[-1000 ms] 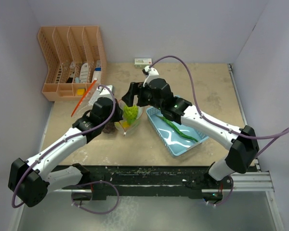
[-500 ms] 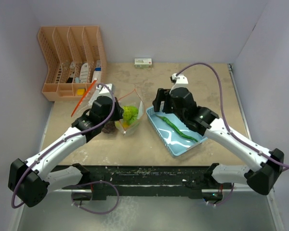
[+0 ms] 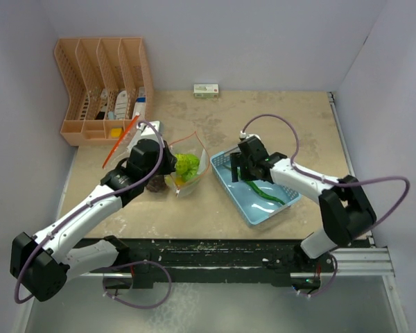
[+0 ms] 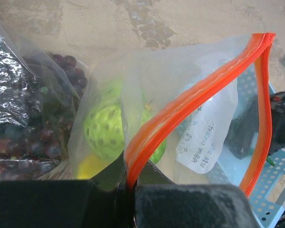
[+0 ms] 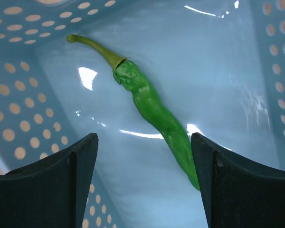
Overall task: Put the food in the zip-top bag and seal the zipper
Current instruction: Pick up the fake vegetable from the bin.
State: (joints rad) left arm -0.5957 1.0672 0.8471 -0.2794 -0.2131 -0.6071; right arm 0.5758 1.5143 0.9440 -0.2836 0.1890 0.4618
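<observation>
The right gripper [image 5: 143, 161] is spread wide and empty above the long green vegetable [image 5: 149, 104], which lies on the floor of the light-blue basket [image 5: 19, 71]. The left gripper [image 4: 128, 186] is clamped on the orange zipper edge of the zip-top bag [image 4: 204, 123] (mouth gaping). A bumpy lime-green fruit [image 4: 102, 130] and a yellow piece [image 4: 88, 166] are seen inside. The grape bunch [image 4: 42, 137] is seen through plastic just beside them.

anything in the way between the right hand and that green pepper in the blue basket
Nothing visible does. The right hand is open over the long green vegetable, which lies alone on the floor of the light-blue basket. No other item sits between the fingers and it.
</observation>
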